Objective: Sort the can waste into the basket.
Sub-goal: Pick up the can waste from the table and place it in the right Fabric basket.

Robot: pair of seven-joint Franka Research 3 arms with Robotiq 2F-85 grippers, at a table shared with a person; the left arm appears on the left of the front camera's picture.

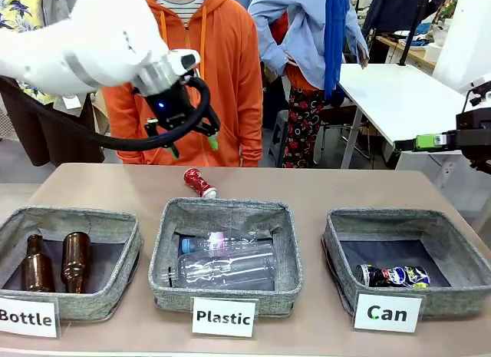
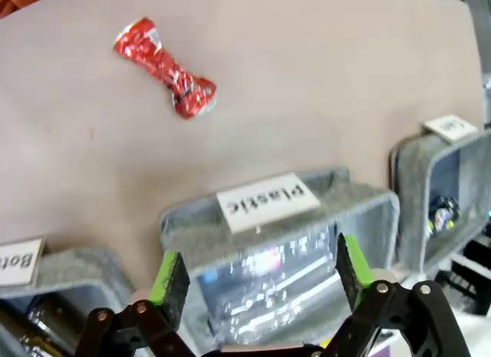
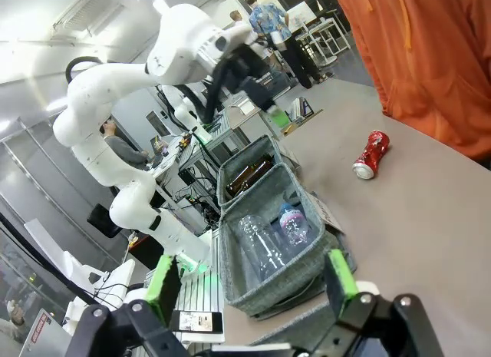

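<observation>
The red crushed can [image 1: 199, 182] lies on the bare table behind the middle basket, also seen as the red can [image 2: 163, 65] and the red can [image 3: 370, 153]. The dark printed can [image 1: 393, 276] lies inside the grey "Can" basket [image 1: 345, 253] at the right; the dark can [image 2: 443, 215] shows there too. My left gripper [image 1: 192, 144] hangs open and empty above the table, in front of the red can. In its wrist view the left gripper [image 2: 261, 272] is over the "Plastic" basket. My right gripper [image 3: 251, 279] is open and empty, high at the right edge [image 1: 430, 140].
The "Plastic" basket [image 1: 226, 297] holds clear bottles. The "Bottle" basket [image 1: 115, 284] holds two brown glass bottles. A person in an orange hoodie [image 1: 230, 73] stands at the far side, close behind the red can. Bare tabletop lies around the can.
</observation>
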